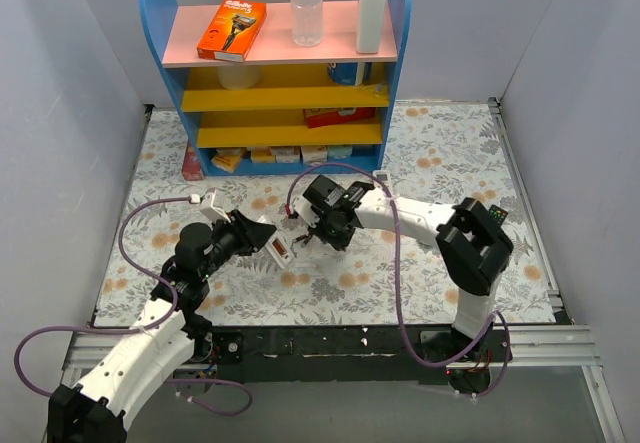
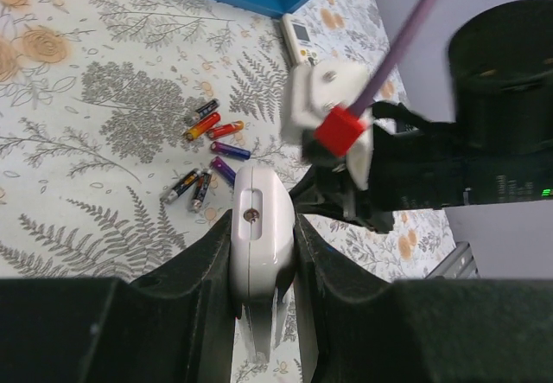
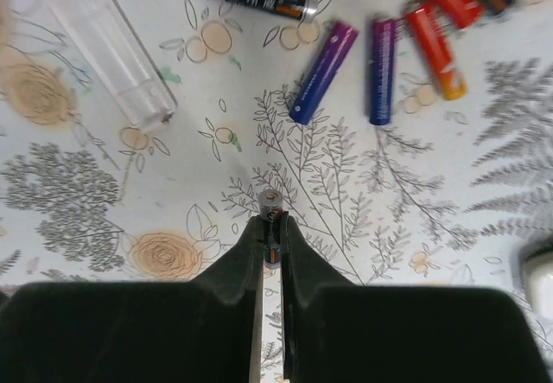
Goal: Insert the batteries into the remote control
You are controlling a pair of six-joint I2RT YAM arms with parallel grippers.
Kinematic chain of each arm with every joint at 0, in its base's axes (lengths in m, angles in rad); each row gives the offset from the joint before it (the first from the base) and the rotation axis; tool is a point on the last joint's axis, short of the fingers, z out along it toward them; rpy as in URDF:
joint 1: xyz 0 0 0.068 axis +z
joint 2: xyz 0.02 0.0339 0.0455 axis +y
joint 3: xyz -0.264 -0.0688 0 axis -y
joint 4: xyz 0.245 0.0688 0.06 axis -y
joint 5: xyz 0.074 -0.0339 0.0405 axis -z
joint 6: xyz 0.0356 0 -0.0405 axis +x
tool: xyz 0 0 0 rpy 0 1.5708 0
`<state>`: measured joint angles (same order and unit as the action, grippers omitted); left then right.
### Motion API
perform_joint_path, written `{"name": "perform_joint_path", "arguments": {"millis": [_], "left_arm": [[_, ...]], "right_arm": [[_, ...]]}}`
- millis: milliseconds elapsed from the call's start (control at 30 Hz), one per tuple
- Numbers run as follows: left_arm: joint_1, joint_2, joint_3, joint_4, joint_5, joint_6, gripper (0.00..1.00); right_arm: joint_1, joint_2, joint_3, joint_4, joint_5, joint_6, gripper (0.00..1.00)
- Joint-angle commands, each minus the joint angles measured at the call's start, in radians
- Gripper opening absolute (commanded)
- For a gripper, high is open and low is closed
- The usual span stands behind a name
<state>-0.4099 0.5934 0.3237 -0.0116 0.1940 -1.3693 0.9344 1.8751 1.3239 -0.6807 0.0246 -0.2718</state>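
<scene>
My left gripper (image 2: 262, 227) is shut on the white remote control (image 2: 259, 245) and holds it off the mat, its end pointing away from the camera. In the top view the remote control (image 1: 282, 252) sits between the left gripper (image 1: 266, 240) and the right gripper (image 1: 316, 235). My right gripper (image 3: 271, 223) is shut on a thin dark battery (image 3: 271, 203), held end-up above the mat. Several loose batteries (image 3: 322, 72), purple, red and black, lie on the mat beyond it. They also show in the left wrist view (image 2: 226, 129).
A clear plastic piece (image 3: 112, 46) lies on the mat left of the loose cells. A blue and yellow shelf (image 1: 290, 98) stands at the back with an orange box (image 1: 232, 30) and bottles. A small white remote (image 2: 301, 37) lies near its corner.
</scene>
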Motion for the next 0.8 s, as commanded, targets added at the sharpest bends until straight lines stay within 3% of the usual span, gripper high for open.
{"name": "perform_joint_path", "arguments": {"millis": [0,233,467,767], "left_arm": [[-0.004,0.009,-0.031,0.16,0.056,-0.016,0.0],[-0.004,0.063,-0.009,0.32,0.036,-0.043,0.0],[-0.004,0.16,0.032,0.435,0.065,-0.109,0.0],[-0.004,0.232,0.084,0.444,0.085,-0.174,0.0]], "right_arm": [[0.001,-0.192,0.029,0.087,-0.017,0.089,0.01],[0.001,-0.37,0.078,0.19,-0.017,0.215,0.01],[0.029,-0.522,-0.024,0.404,-0.089,0.348,0.01],[0.049,-0.499,-0.078,0.553,-0.147,0.399,0.01]]}}
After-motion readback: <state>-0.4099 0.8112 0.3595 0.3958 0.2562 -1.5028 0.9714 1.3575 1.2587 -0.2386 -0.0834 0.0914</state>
